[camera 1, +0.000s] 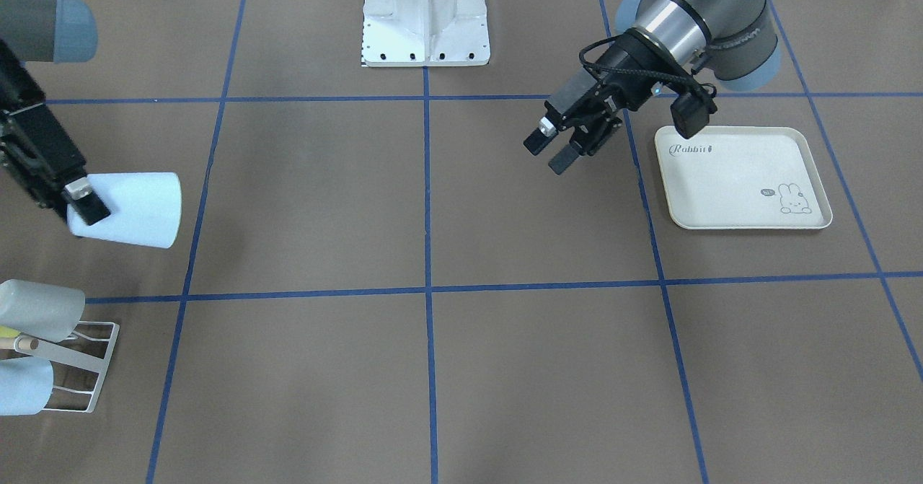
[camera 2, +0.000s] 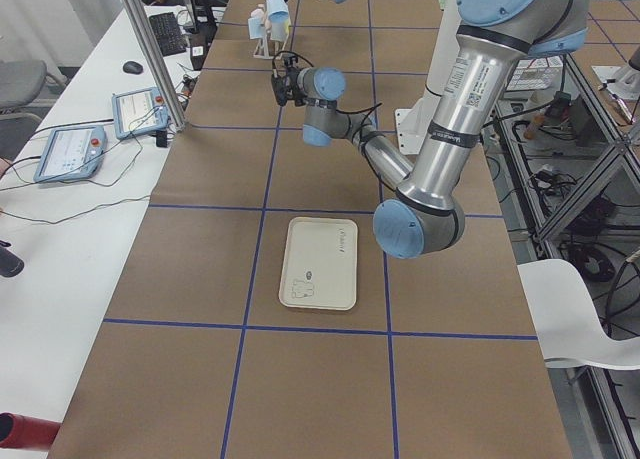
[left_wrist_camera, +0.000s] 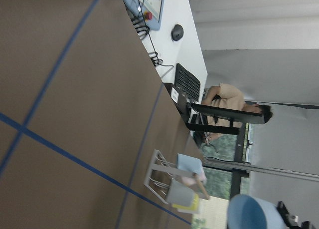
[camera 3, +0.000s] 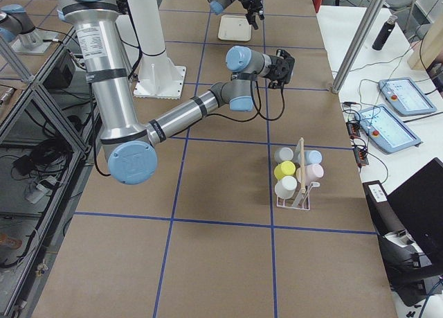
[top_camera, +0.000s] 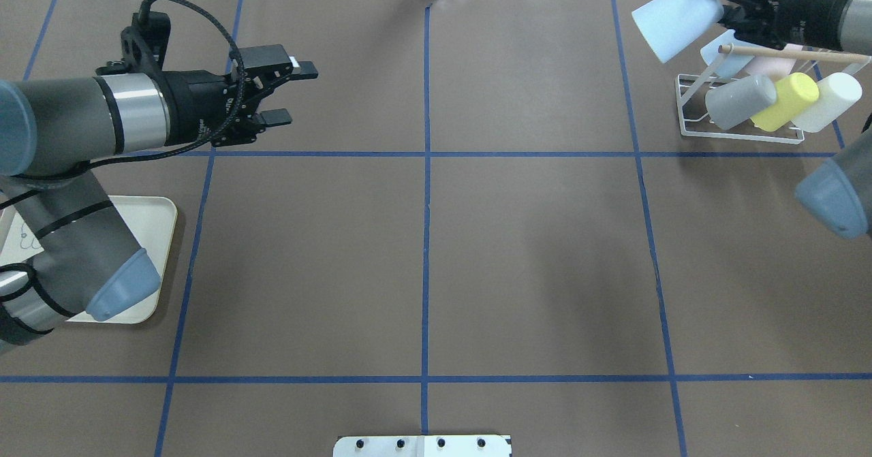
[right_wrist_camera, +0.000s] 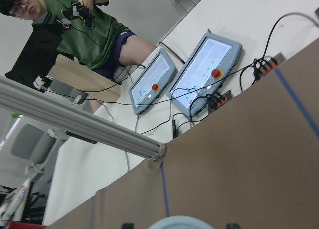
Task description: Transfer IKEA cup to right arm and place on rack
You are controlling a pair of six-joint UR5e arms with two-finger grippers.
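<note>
Brown surface (top_camera: 531,239) with blue tape grid. Right gripper (camera 1: 86,206) clamped on the pale blue IKEA cup (camera 1: 137,208), held sideways off the surface. Rack (top_camera: 689,113) near it, loaded with other cups (top_camera: 739,99). Left gripper (top_camera: 289,92) spread apart, empty, tray (camera 1: 743,177) near it.
</note>
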